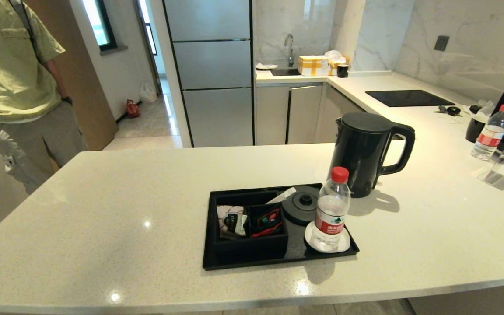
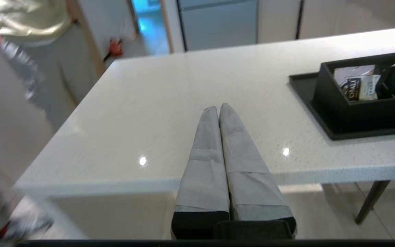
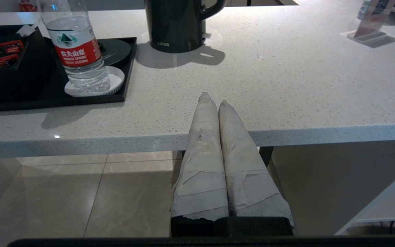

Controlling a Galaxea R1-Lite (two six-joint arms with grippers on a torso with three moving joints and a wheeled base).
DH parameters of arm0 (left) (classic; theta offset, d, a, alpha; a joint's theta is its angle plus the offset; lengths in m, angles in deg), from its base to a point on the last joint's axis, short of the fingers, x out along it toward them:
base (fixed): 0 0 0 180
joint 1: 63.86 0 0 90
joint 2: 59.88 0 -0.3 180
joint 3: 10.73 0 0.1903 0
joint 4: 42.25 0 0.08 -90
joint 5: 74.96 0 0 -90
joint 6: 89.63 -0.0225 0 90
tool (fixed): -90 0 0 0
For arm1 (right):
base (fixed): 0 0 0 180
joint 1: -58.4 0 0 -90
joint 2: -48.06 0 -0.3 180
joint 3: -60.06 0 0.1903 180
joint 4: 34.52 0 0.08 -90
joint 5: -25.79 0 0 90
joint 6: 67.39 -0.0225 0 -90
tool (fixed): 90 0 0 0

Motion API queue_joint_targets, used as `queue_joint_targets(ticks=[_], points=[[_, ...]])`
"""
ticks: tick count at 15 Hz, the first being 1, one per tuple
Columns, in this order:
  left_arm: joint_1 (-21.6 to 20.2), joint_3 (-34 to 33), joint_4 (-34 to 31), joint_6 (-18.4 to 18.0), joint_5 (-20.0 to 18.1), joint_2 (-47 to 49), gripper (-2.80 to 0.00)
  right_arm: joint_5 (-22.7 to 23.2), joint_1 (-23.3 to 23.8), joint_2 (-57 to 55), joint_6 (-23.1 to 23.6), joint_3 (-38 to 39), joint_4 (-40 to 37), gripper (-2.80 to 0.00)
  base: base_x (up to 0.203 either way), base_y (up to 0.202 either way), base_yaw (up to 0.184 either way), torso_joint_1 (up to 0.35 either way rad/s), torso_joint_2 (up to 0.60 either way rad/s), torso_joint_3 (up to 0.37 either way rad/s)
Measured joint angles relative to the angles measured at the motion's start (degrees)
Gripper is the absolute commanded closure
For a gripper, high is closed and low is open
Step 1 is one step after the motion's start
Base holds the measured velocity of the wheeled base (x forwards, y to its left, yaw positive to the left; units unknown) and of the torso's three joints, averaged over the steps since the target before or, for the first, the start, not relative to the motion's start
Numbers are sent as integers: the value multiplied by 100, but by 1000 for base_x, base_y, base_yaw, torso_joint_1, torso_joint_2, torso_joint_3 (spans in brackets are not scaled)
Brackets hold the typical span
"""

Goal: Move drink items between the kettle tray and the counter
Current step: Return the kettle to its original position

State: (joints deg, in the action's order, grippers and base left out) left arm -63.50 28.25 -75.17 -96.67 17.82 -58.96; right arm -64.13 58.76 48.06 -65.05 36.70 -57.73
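The black kettle [image 1: 365, 153] stands on the off-white counter [image 1: 103, 210], just behind the right end of the black tray [image 1: 252, 261]. The red-capped water bottle [image 1: 331, 210] is upright on the white coaster [image 1: 344, 245] in the tray, next to the bare round kettle base [image 1: 302, 204]. A pale sachet with dark print [image 1: 234, 221] lies in the left compartment. My left gripper [image 2: 215, 107] hangs shut and empty at the counter's front edge, left of the tray [image 2: 338, 132]. My right gripper [image 3: 214, 99], also shut and empty, is right of the tray and bottle [image 3: 77, 51]. Neither gripper shows in the head view.
Red-and-green packets [image 1: 269, 221] fill the tray's right compartment. A second bottle [image 1: 490, 131] and a clear acrylic stand [image 1: 495, 173] sit at the far right. A black hob [image 1: 409, 97] lies at the back. A person [image 1: 20, 78] stands beyond the counter's left end.
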Motion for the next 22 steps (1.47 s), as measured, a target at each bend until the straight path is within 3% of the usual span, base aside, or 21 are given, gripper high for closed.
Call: queue_joint_targets(ticks=[3,5,8,10,13,15,19,22], points=[[-9,-1208,1508,-24,-696,-74,0,0,0,0,-2,0,0,0,0,0,0,0,0,0],[-9,-1467,1863,0,-956,-87,0,-2,0,0,0,0,0,0,0,0,0,0,0,0],[-9,-1504,1583,659,-1003,-92,0,-2,0,0,-1,0,-2,0,0,0,0,0,0,0],[-9,-1349,911,770,-780,-92,0,1,0,0,0,0,-1,0,0,0,0,0,0,0],[-6,-1159,285,1265,-839,-92,0,-2,0,0,-2,0,-2,0,0,0,0,0,0,0],[-5,-1134,260,1173,-595,-92,0,0,0,0,-2,0,0,0,0,0,0,0,0,0],[-6,-1065,163,789,-937,-92,0,0,0,0,1,0,0,0,0,0,0,0,0,0],[-9,-1051,132,534,-825,-92,0,0,0,0,0,0,0,0,0,0,0,0,0,0]])
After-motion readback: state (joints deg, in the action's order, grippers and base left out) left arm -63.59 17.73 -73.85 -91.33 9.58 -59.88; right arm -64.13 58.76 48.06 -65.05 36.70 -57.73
